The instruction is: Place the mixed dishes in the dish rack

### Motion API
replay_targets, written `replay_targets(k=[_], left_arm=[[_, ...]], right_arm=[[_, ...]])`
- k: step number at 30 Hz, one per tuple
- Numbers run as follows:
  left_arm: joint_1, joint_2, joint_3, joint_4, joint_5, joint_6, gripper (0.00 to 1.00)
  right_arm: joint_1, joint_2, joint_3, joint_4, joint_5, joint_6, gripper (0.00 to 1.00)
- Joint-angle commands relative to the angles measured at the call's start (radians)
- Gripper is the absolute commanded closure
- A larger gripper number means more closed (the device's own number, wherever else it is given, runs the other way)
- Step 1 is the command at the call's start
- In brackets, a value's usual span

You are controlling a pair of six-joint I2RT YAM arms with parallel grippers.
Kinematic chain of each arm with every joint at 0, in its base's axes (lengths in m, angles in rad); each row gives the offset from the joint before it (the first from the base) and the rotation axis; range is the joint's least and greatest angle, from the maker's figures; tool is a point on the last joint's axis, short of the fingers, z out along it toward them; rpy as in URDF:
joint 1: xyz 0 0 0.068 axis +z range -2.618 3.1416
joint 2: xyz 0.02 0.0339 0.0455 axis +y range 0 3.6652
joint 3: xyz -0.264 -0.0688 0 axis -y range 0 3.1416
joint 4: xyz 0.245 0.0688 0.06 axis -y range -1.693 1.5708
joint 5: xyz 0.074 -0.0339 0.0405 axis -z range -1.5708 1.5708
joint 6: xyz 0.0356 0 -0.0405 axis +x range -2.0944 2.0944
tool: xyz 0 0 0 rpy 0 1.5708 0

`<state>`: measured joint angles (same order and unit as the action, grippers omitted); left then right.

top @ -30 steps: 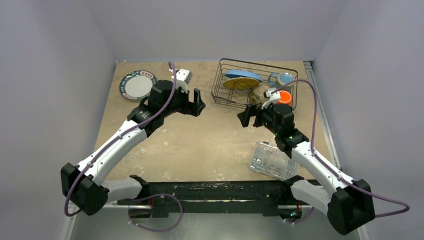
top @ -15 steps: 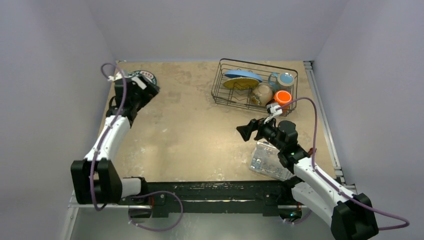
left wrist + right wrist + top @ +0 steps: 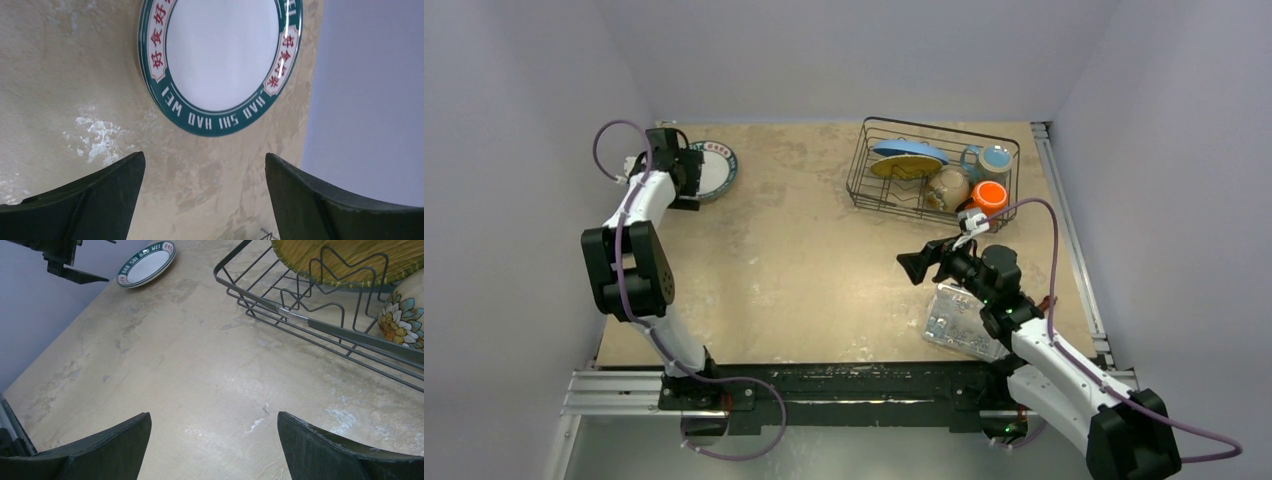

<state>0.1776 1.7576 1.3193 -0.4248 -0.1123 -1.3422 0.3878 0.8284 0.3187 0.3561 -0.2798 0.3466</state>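
Change: left arm (image 3: 636,205) swung from table (image 3: 804,260) centre to far-left corner. Left fingers (image 3: 75,200) apart, poised near green-rimmed plate (image 3: 222,55), the only dish lying on table. Right fingers (image 3: 90,450) apart, empty, pulled back from rack (image 3: 856,158). Rack holds: blue plate (image 3: 909,151), yellow plate (image 3: 894,168), bowl (image 3: 948,187), orange cup (image 3: 990,195), blue mug (image 3: 996,157). Judgement: one plate left to load.

- left arm (image 3: 639,200): smooth white link shells joined by boxy black joint housings.
- right arm (image 3: 1054,367): the same white shells and black joints, with a bulky black block at its base.
- left purple cable (image 3: 601,132): thin and round, looping off the arm.
- right purple cable (image 3: 1053,240): the same kind, meeting a small white connector (image 3: 969,222).
- left fingers (image 3: 80,200) and right fingers (image 3: 85,450): matte black wedges with curved inner edges.
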Motion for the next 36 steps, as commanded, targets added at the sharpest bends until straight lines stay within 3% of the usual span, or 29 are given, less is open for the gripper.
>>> replay_targets(k=[1,5,11,17,21,26,29,33,36], left_arm=[[0.004,0.099,0.091,-0.145,-0.133,-0.179,0.11],[0.003,0.161,0.139,-0.156,-0.176,-0.187,0.08],[0.005,0.285,0.342,-0.442,-0.231,-0.227,0.10],[0.009,0.328,0.349,-0.446,-0.265,-0.244,0.27],[0.010,0.413,0.458,-0.507,-0.246,-0.195,0.25],[0.010,0.437,0.462,-0.506,-0.250,-0.154,0.27],[0.010,0.426,0.473,-0.525,-0.262,-0.117,0.44],[0.011,0.407,0.492,-0.557,-0.282,-0.090,0.59],[0.011,0.397,0.493,-0.579,-0.272,-0.088,0.65]], right_arm=[[0.000,0.001,-0.013,0.061,0.014,-0.022,0.01],[-0.001,-0.001,-0.016,0.060,0.016,-0.024,0.01],[0.000,-0.001,-0.022,0.068,0.018,-0.025,0.01],[0.000,0.008,-0.024,0.079,0.017,-0.026,0.01],[-0.001,0.013,-0.026,0.084,0.019,-0.025,0.01],[0.000,0.026,-0.023,0.088,0.021,-0.025,0.01],[0.000,0.029,-0.023,0.088,0.023,-0.026,0.01],[0.000,0.028,-0.023,0.089,0.028,-0.024,0.01],[0.000,0.030,-0.023,0.088,0.025,-0.024,0.01]])
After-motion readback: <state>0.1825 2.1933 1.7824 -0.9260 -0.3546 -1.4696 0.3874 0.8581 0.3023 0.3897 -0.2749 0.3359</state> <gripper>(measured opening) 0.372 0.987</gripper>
